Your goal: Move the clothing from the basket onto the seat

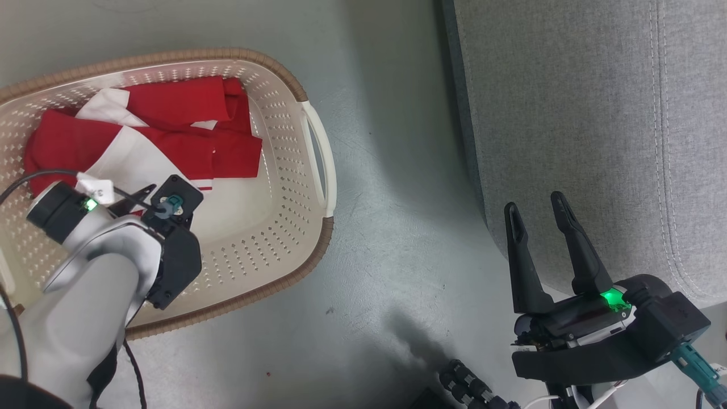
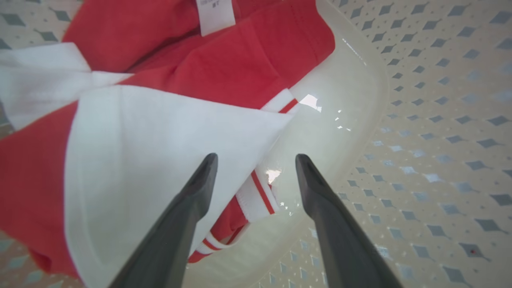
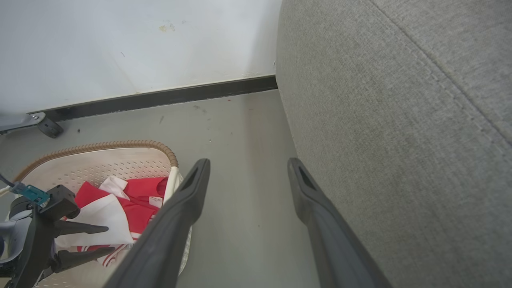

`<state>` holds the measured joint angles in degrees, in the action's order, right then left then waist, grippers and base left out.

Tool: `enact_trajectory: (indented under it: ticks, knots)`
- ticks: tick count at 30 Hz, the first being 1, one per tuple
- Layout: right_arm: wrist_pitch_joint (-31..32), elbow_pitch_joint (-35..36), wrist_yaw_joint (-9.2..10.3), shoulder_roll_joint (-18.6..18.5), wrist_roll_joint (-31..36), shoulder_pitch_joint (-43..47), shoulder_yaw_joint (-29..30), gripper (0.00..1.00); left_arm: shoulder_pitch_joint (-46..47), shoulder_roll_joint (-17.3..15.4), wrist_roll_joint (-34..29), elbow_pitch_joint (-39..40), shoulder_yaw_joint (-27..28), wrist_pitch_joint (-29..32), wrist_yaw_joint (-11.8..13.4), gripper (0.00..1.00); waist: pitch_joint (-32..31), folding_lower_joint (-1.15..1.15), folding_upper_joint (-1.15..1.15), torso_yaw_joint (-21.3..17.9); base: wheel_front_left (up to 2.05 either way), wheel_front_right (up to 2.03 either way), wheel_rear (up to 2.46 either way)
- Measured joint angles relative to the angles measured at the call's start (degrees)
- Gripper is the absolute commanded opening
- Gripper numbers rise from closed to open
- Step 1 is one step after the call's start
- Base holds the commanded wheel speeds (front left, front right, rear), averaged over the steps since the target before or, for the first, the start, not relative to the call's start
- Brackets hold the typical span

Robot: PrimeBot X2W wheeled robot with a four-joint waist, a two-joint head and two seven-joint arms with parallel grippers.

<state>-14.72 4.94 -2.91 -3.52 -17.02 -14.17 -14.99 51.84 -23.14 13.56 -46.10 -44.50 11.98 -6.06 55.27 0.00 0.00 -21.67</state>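
red clothing (image 1: 176, 102) in basket (image 1: 284, 187) | tag (image 2: 216, 16) print unreadable | left gripper (image 2: 257, 157) spread | right gripper (image 1: 534, 201) spread

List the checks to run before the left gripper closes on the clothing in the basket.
1. Left gripper open: ok.
2. Clothing with its striped hem in the gap between the fingers: ok.
3. Contact with the fabric: cannot tell.
4. Left gripper inside the basket: ok.
5. Right gripper open, empty, outside the basket: ok.
6. Visible seat surface bare for the drop: ok.
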Motion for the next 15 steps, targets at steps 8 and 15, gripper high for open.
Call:
enact_trajectory:
  ticks: [8,15]
  knots:
    - [0.0,0.5,-0.13,0.4,0.7,0.9,0.1,1.0,3.6,1.2,-4.7,-3.9,-3.5,1.2,0.6,1.0,0.2,0.0,0.0,0.1,0.0,0.0,0.0]
    - [0.0,0.8,-0.13,0.5,1.6,0.9,0.1,1.0,5.1,1.3,-8.9,-6.9,-7.2,2.1,0.7,1.0,0.4,0.0,0.0,0.4,0.0,0.0,0.0]
